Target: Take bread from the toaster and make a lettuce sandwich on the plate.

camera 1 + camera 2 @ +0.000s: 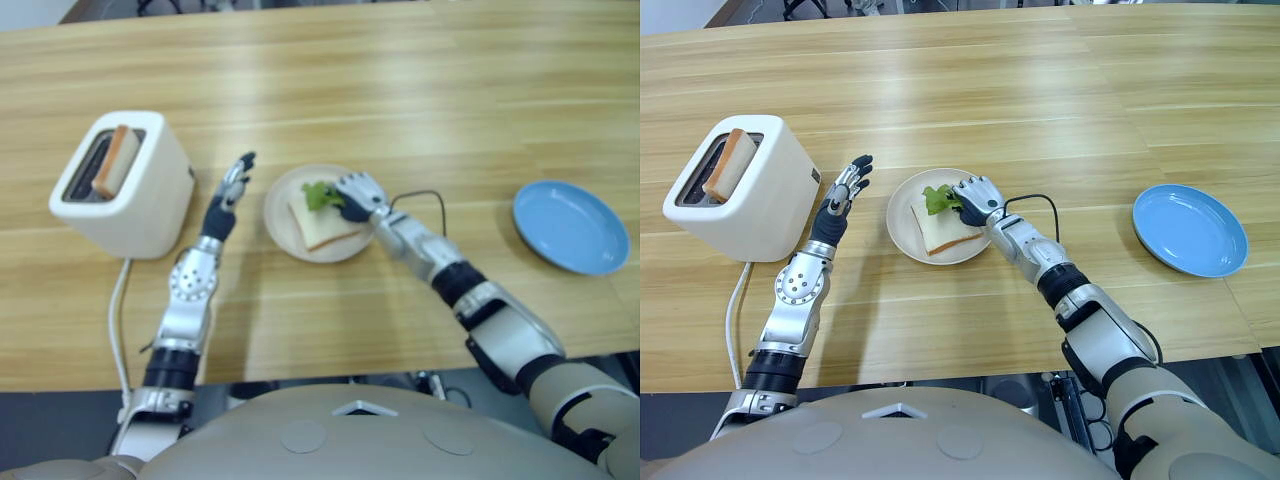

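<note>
Left hand: fingers straight, holding nothing, 9 o'clock of plate.
Right hand: pinching lettuce on bread.
Toaster: one slice inside.

Table: pale wood, streaked grain, smooth, with a soft satin sheen.
Toaster: off-white shell, plastic-looking, smooth and matt.
Toaster slice: bread, dull, brown crust edge.
Cream plate: smooth, low sheen (ceramic or plastic, cannot tell).
Plate slice: white bread, matt, soft-looking face.
Lettuce: green leaf, crinkled surface.
Blue plate: smooth, slightly glossy.
Left hand, right hand: dark matt parts mixed with silvery, metal-looking ones.
White cord: smooth sheath, rubbery or plastic in look.
Black cable: thin, smooth, dull.
</note>
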Action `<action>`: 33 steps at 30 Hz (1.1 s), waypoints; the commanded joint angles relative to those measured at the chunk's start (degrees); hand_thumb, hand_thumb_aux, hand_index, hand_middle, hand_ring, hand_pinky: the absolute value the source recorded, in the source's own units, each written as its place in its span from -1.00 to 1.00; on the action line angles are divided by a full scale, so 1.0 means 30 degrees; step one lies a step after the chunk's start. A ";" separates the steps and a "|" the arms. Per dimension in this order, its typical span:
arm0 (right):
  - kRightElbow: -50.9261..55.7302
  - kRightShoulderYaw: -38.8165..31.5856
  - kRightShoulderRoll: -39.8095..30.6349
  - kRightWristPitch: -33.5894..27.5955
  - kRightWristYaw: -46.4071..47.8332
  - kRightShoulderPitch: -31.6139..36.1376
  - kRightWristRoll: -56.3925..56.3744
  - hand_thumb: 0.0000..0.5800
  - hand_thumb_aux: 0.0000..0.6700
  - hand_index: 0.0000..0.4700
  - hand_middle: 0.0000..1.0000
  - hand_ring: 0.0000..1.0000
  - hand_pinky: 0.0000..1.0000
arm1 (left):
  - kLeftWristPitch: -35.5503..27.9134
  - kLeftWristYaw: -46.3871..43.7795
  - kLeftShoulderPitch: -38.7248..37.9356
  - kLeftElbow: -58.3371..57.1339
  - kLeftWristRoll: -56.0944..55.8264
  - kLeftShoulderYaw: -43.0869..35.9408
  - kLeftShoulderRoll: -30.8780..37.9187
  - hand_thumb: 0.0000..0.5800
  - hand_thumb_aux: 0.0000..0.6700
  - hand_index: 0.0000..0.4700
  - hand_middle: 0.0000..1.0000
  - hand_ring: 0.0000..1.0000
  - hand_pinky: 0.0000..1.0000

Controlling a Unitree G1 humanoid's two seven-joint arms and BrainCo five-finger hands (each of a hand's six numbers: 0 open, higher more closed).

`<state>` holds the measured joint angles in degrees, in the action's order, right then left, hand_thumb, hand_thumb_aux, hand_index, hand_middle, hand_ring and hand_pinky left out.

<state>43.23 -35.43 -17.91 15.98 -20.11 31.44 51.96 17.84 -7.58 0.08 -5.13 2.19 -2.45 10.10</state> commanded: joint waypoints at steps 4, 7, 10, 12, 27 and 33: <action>-0.0509 -0.0477 -0.0207 0.0378 0.0523 -0.0836 -0.0008 1.00 1.00 0.96 1.00 1.00 1.00 | -0.0035 -0.0047 0.0072 -0.0404 0.0286 -0.0125 -0.0076 -1.00 -1.00 -1.00 -1.00 -1.00 -1.00; -0.1272 -0.0437 -0.0311 0.0415 0.0797 -0.1064 -0.0045 1.00 1.00 0.96 1.00 1.00 1.00 | -0.0027 -0.0070 0.0107 -0.0495 0.0286 -0.0127 -0.0067 -1.00 -1.00 -1.00 -1.00 -1.00 -1.00; -0.2152 -0.0227 -0.0529 0.0381 0.1121 -0.1226 -0.0140 1.00 1.00 0.96 1.00 1.00 1.00 | -0.0012 -0.0090 0.0159 -0.0599 0.0286 -0.0131 -0.0059 -1.00 -1.00 -1.00 -1.00 -1.00 -1.00; -0.2548 -0.0121 -0.0641 0.0330 0.1355 -0.1302 -0.0195 1.00 1.00 0.96 1.00 1.00 1.00 | -0.0008 -0.0094 0.0183 -0.0668 0.0292 -0.0135 -0.0058 -1.00 -1.00 -1.00 -1.00 -1.00 -1.00; -0.7811 0.0732 -0.1692 0.0321 0.4078 -0.3243 -0.1115 -1.00 -1.00 -1.00 -1.00 -1.00 -1.00 | 0.0032 -0.0150 0.0210 -0.0778 0.0301 -0.0113 0.0007 -1.00 -1.00 -1.00 -1.00 -1.00 -1.00; -1.0720 0.1836 -0.2371 0.0612 0.5723 -0.4492 -0.2562 -1.00 -1.00 -1.00 -1.00 -1.00 -1.00 | -0.0018 -0.0173 0.0198 -0.0552 0.0341 -0.0096 0.0058 -1.00 -1.00 -1.00 -1.00 -1.00 -1.00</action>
<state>15.03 -32.11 -23.82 17.40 -5.45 19.21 46.88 18.22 -7.82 0.79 -6.93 2.45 -2.53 10.03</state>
